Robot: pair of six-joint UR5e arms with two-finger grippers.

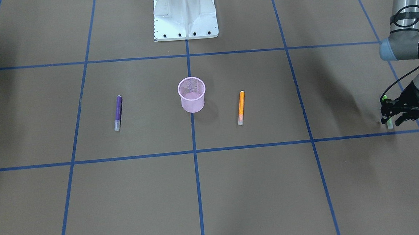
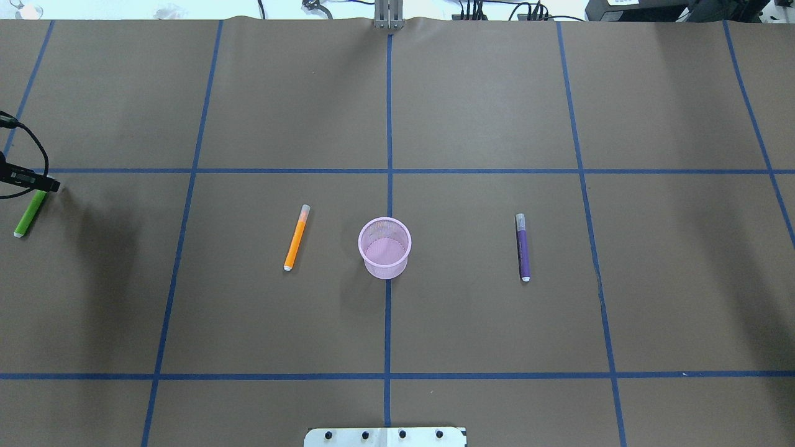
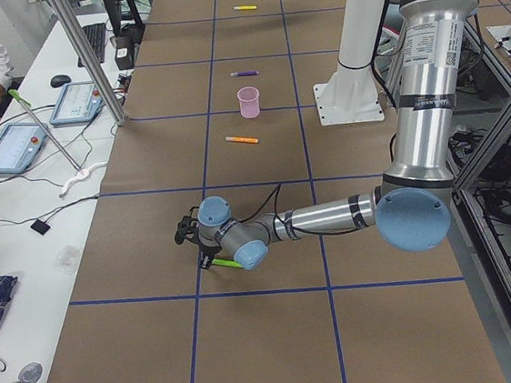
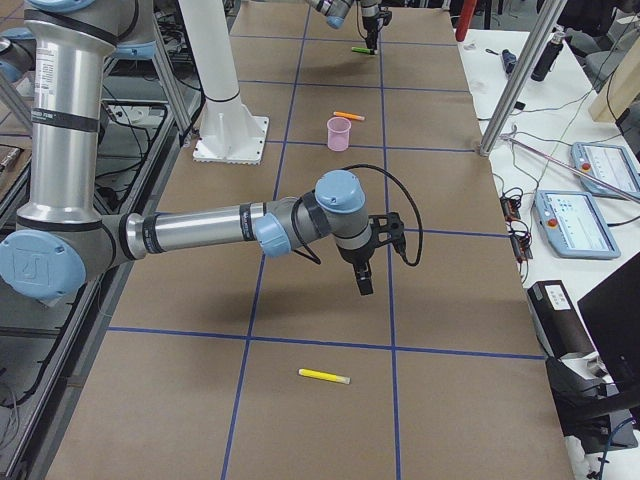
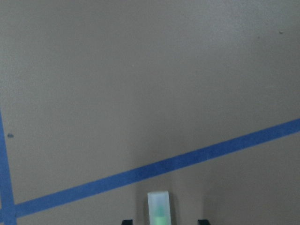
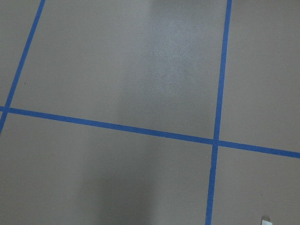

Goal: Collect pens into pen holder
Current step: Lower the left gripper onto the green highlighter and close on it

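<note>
Two grippers above brown taped surface (image 1: 253, 187). Left gripper (image 1: 390, 117) low, half spread astride green pen (image 2: 28, 217) (lying flat), far from pen holder (image 1: 191, 95), out beyond orange pen (image 1: 241, 107). Right gripper (image 4: 362, 275) on holder's opposite side, past purple pen (image 1: 118, 112); spread. Orange, purple pens flank holder. Yellow pen (image 4: 324, 376) farthest from holder.

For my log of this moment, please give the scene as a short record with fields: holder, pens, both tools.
Pen holder: upright, table centre, empty.
Orange pen: lying apart, on robot's left of holder.
Purple pen: lying apart, on robot's right of holder.
Green pen: far left, lying flat.
Yellow pen: far right, lying alone.
Left tool: half open, closing, astride green pen.
Right tool: above table, open.
</note>
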